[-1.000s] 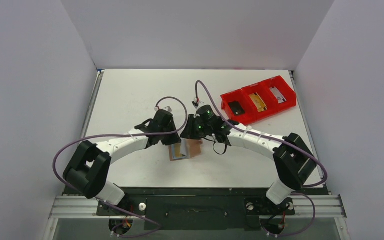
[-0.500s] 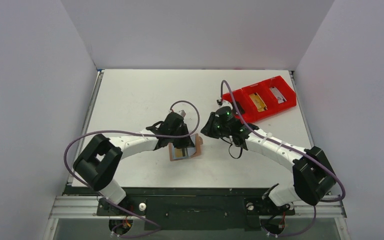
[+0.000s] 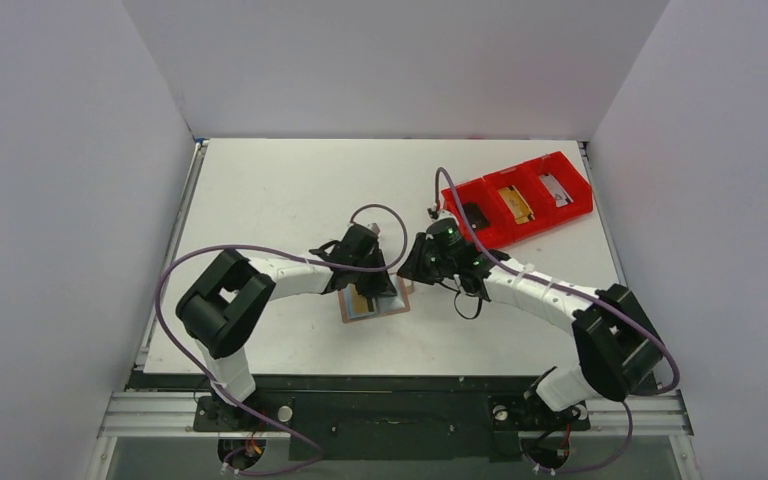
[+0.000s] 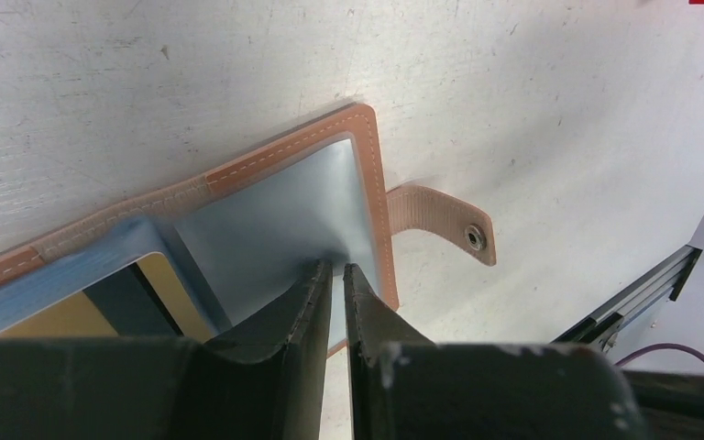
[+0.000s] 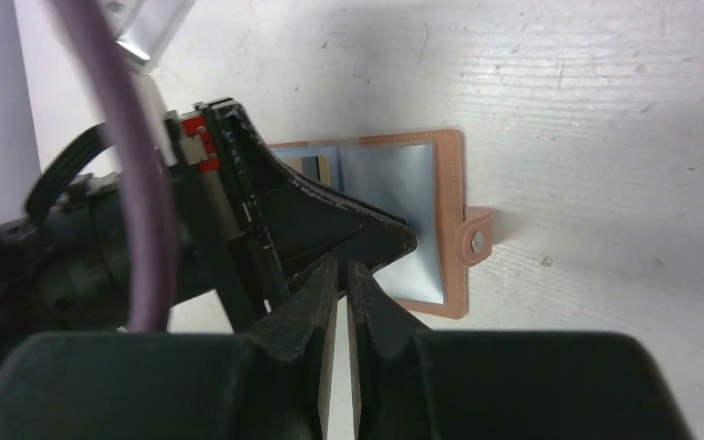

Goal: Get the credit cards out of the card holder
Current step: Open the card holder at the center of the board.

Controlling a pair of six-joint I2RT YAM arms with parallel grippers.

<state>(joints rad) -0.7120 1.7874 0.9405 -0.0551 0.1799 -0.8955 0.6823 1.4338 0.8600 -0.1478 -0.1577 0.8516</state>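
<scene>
Card holder lies open and flat, both grippers at its right half

The card holder [image 4: 275, 215] lies spread open on the white table [image 3: 280, 190], near the front middle, pale blue-grey faces up and its snap tab [image 4: 445, 225] sticking out and curling up off the tabletop. A yellow-and-dark card [image 4: 69, 321] sits in the other half's pocket. The left gripper [image 4: 336, 271] has its jaws drawn nearly together, nothing visibly between them, tips at the blue-grey face near the tab edge; whether they press on it is hard to tell. The right gripper [image 5: 341, 269], its jaws likewise almost together and empty, hangs just beside the left one above the holder's edge. The red tray [image 3: 530, 228] stands well apart at the back right.
</scene>
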